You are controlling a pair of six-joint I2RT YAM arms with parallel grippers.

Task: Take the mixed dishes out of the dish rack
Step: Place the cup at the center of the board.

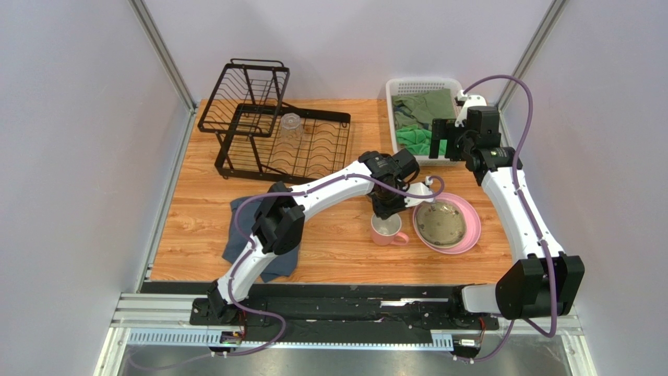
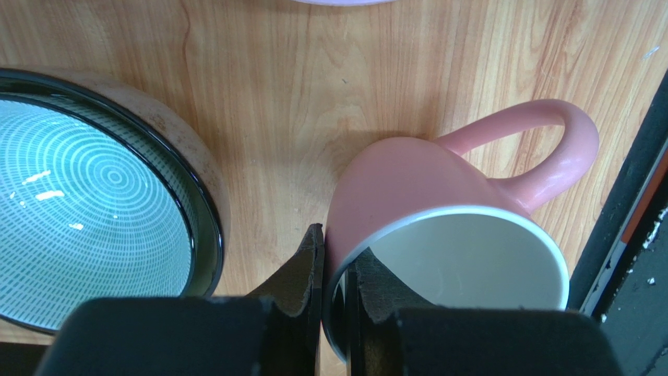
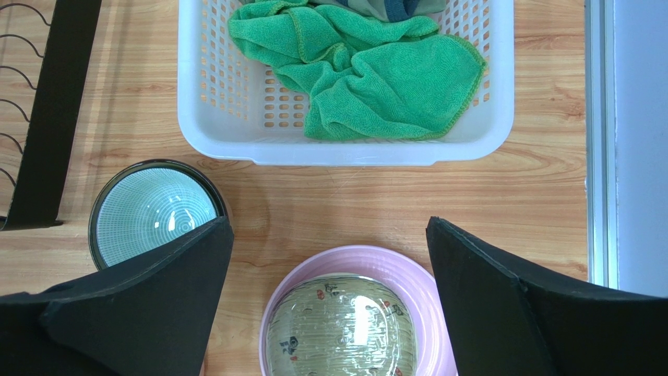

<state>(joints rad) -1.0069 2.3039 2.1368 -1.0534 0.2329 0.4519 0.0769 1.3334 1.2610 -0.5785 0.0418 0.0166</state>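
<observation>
The step in hand looks like setting down the pink ceramic mug [image 2: 423, 188]. The left jaws are nearly closed and pinch its wall at the rim, one finger [image 2: 312, 262] outside and one inside. The mug sits low over the wooden bench [image 1: 329, 235], just beside the large pink plate [image 1: 470, 227], with its handle turned away from the jaws. Whether its base rests fully on the wood cannot be told.

The smaller cream plate [image 3: 339, 325] lies on the pink plate. The dark bowl with a teal ringed inside [image 3: 149, 211] stands on the bench near both, just beside the mug. Only the clear glass [image 1: 291, 125] is in the black wire dish rack [image 1: 259, 168], on its lower tray, so the unloading seems nearly finished.

The next move probably calls for the left jaws to part just enough to free the rim. They should then lift straight up so the inner finger does not drag or tip the mug. After that comes a reach back to the rack for the glass.

The left arm [image 1: 329, 186] stretches diagonally from its base toward the middle of the bench, wrist bent down over the mug. The right arm [image 1: 517, 204] is raised near the white plastic basket [image 3: 337, 149] of green cloths [image 3: 376, 70]. The right jaws are spread wide, empty and slanting down by the basket's front edge.
</observation>
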